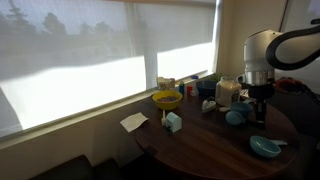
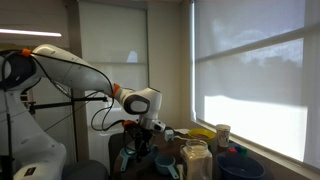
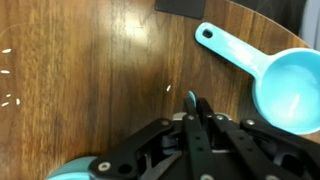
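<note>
In the wrist view my gripper (image 3: 196,108) is shut on a thin light-blue piece (image 3: 191,98) whose tip sticks out between the fingertips. It hangs just above the dark wooden table (image 3: 90,80). A light-blue measuring scoop (image 3: 285,85) lies on the table to the right of the fingers, handle pointing up-left. A light-blue rounded edge (image 3: 75,172) shows at the bottom left; what it belongs to I cannot tell. In both exterior views the gripper (image 1: 258,108) (image 2: 148,138) points down over the table, beside a light-blue cup (image 1: 236,117).
On the round table (image 1: 215,145) stand a yellow bowl (image 1: 167,99), a small light-blue box (image 1: 172,122), a jar (image 1: 227,92), a blue bowl (image 1: 207,88) and a light-blue scoop (image 1: 265,147). A white paper (image 1: 134,122) lies by the window wall. The jar (image 2: 195,160) also stands near the arm.
</note>
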Robot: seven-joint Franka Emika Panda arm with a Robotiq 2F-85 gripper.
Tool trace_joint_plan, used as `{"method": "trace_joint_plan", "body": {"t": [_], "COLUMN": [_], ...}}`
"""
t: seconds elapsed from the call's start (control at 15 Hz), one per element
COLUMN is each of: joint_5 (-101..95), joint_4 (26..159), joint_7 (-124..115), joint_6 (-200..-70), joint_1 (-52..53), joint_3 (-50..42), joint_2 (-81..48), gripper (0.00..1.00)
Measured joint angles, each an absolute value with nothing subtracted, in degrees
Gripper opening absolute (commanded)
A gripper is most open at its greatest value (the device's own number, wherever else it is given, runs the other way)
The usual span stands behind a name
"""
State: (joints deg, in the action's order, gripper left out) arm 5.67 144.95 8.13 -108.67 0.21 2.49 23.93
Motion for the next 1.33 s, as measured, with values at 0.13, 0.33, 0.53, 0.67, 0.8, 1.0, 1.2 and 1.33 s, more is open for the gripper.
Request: {"method": "trace_joint_plan", "body": {"t": [0.13,0.33,0.53,0.67,0.8,1.0,1.2,1.33], "joint_5": [0.24,-8.11,-16.32,-20.83,-23.19,-24.4,-25.86,-27.54], "joint_4": [144.95,144.96,144.96,145.09,145.47,145.66,145.72,145.73], "joint_7": [6.35,4.32,2.82,1.8,1.06,0.25,-0.74,-1.77], "joint_6": [-108.67,-108.67,-108.77,-109.26,-110.17,-110.7,-110.9,-111.02], "joint_1": [0.6,1.26,1.84,2.35,3.13,4.3,4.94,5.07], "joint_3": [4.29,6.54,8.47,9.52,10.11,10.63,11.21,11.66], "joint_2": [23.93,23.92,23.92,23.91,23.77,23.05,21.99,21.2], "gripper": [0.02,0.02,0.02,0.02,0.02,0.02,0.02,0.02]}}
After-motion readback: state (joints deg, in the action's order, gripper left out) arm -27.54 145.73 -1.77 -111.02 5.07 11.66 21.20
